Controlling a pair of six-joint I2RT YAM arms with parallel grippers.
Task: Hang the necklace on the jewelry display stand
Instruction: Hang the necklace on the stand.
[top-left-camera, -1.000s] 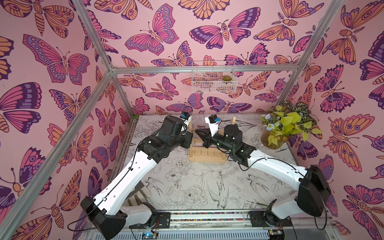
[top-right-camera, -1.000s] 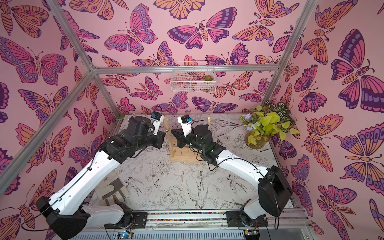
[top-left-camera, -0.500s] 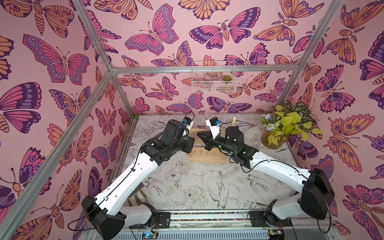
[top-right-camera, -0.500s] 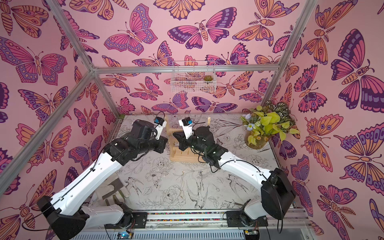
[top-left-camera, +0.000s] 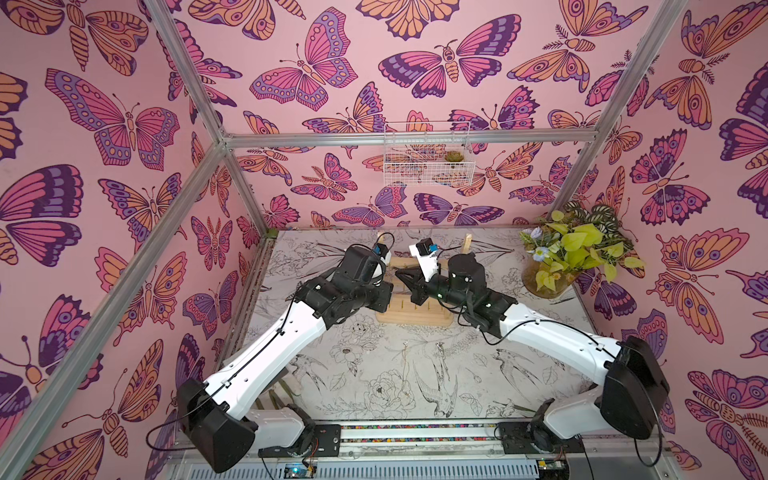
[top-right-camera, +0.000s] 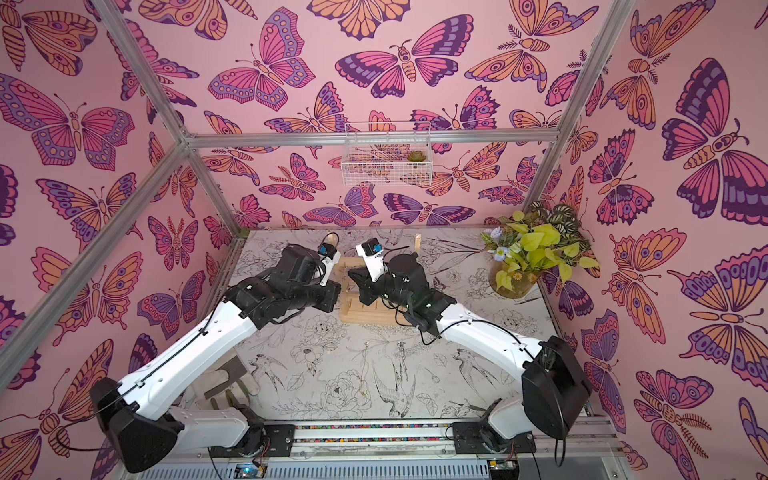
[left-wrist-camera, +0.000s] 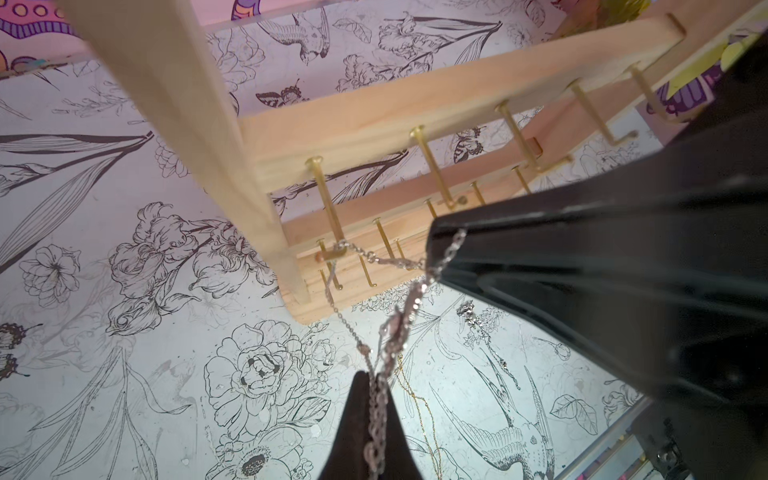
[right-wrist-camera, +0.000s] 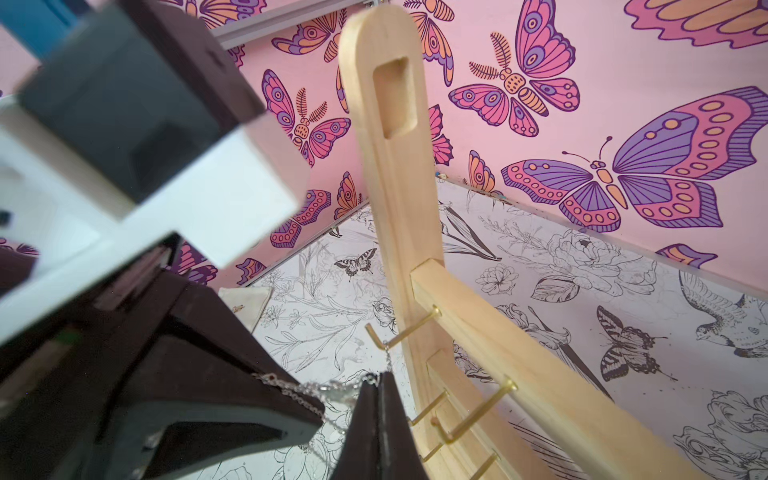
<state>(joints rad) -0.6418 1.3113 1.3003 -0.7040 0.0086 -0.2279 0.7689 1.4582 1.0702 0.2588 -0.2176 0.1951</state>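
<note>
At the back of the mat, found stand upright on its base; found left arm and right arm extended in from the front, wrists close together by the top crossbar. Found left claw clamped on silver chain, strands bunched between the tips; found right claw closed too, same chain pinched at its tip. Traced chain from right claw up over the end hook, beside an upright, then down to left claw; judged it seated behind the hook's upturned end, though too fine to confirm. Noted gold chain loose on mat in front of stand, in neither claw; unable to settle which chain to count as the task's own; silver one taken as the piece in hand. Risks judged: tipping or dragging the light stand by any pull with both claws clamped; flicking the loop off the hook by a snag at release; clashing claws in so little room.
</note>
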